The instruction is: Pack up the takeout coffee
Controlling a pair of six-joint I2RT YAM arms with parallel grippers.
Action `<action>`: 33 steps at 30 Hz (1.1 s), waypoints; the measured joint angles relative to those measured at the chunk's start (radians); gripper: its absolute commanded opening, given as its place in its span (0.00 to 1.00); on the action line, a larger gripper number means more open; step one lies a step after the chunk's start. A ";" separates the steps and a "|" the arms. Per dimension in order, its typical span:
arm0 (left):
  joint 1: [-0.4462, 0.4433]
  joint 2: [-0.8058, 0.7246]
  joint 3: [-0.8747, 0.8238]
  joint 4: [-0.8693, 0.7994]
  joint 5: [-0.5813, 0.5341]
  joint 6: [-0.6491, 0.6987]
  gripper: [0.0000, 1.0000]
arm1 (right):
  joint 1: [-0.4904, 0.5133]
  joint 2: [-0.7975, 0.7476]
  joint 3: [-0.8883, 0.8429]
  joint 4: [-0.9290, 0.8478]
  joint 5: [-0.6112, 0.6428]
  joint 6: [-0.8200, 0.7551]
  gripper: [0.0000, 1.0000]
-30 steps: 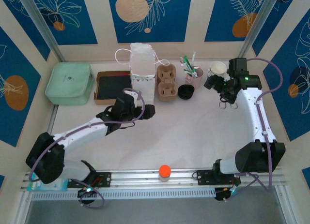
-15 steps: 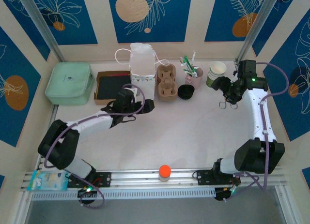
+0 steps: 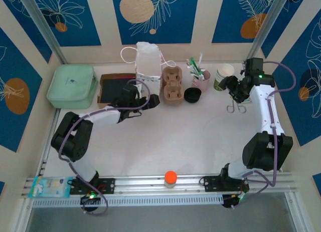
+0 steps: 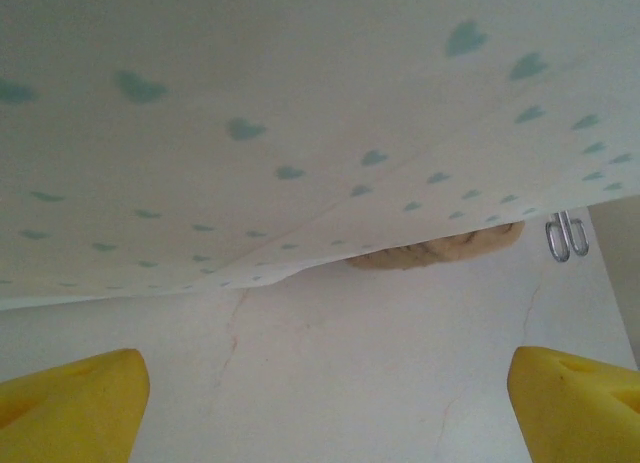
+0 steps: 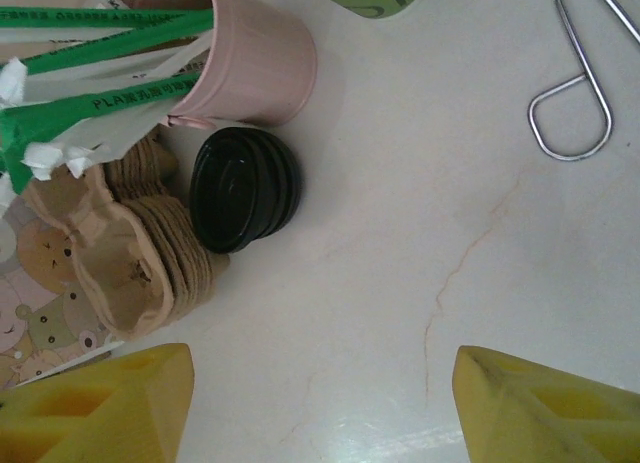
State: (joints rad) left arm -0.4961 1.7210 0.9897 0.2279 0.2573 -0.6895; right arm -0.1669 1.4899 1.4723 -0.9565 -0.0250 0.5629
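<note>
L hand (image 4: 325, 408) wide open at bag (image 4: 300, 113); R hand (image 5: 320, 408) open, prob. empty.

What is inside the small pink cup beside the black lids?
Paper-wrapped straws with green ends stand in the pink cup and stick out over its rim. Their lower ends and the cup's bottom are hidden by its wall.

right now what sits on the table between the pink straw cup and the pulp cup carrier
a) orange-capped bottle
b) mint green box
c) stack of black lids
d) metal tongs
c: in the right wrist view the stack of black lids rests on the table right next to the pink cup of green-wrapped straws, against the edge of the brown pulp cup carrier.
</note>
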 measured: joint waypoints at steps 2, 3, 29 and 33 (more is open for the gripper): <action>0.005 0.018 0.021 0.000 0.006 0.007 0.92 | 0.000 0.000 0.006 0.002 0.000 0.007 0.68; 0.008 0.029 0.033 0.001 0.010 0.010 0.92 | 0.000 0.000 0.009 0.003 0.000 0.007 0.68; -0.055 -0.359 -0.244 -0.065 -0.013 0.052 0.93 | -0.023 0.155 0.204 -0.035 0.045 0.019 0.68; -0.077 -0.477 -0.309 -0.115 -0.039 0.067 0.94 | -0.023 0.210 0.275 -0.056 0.048 0.021 0.68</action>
State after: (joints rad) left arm -0.5735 1.2438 0.6811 0.1131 0.2188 -0.6224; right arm -0.1902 1.6997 1.7473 -1.0122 0.0227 0.5842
